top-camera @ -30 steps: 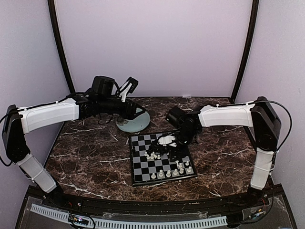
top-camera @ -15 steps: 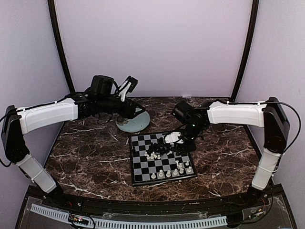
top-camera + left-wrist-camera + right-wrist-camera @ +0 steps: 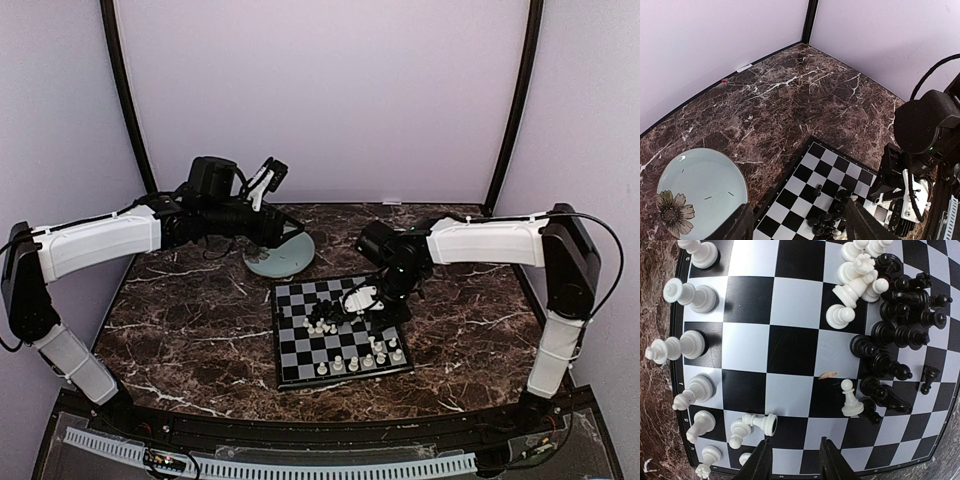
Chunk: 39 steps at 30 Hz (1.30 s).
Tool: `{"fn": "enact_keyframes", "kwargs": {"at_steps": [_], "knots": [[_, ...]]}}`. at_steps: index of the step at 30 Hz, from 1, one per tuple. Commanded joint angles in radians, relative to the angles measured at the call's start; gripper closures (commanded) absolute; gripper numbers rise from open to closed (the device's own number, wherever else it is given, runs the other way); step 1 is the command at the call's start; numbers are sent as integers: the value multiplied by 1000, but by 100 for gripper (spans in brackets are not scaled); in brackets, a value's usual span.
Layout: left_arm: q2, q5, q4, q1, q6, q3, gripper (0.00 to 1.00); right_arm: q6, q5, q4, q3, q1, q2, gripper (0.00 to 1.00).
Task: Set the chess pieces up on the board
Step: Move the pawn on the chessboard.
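The chequered board (image 3: 292, 350) lies at the table's centre. Several white chess pieces (image 3: 690, 342) stand along its near edge, and one white piece (image 3: 760, 423) lies toppled there. A jumble of black pieces (image 3: 900, 320) and white pieces (image 3: 857, 277) crowds the board's middle, also visible from above (image 3: 330, 322). A lone white pawn (image 3: 850, 400) lies next to the black heap. My right gripper (image 3: 796, 462) is open and empty, hovering over the board's right side (image 3: 365, 299). My left gripper (image 3: 797, 231) is open and empty, held high by the plate (image 3: 288, 232).
A round pale green plate (image 3: 278, 258) with a flower print sits behind the board's far left corner; it also shows in the left wrist view (image 3: 700, 192). A small tan fleck (image 3: 828, 374) lies on the board. Purple walls and dark corner posts close the table.
My right gripper has drawn back from the piece heap toward the board's far right, then shifted slightly left. The left arm has not moved.
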Motion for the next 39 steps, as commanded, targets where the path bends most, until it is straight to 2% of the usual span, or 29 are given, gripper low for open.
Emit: {"fn": "enact_keyframes", "kwargs": {"at_steps": [1,9,27,30,33,39], "knots": [[-47,6,8,-1,14,-12,35,-9,-5,-7,-6,13,24,66],[-49,7,8,-2,14,-12,35,-20,20,-15,-17,40,44,68],[-55,11,8,-1,14,-12,35,70,36,19,46,32,113,82],[-57,13,9,-2,12,-12,35,88,22,3,67,15,125,82],[-58,14,9,-1,12,-12,35,89,-4,-12,74,-4,128,73],[-58,17,11,-2,10,-13,35,85,-23,-16,60,-9,124,73]]}}
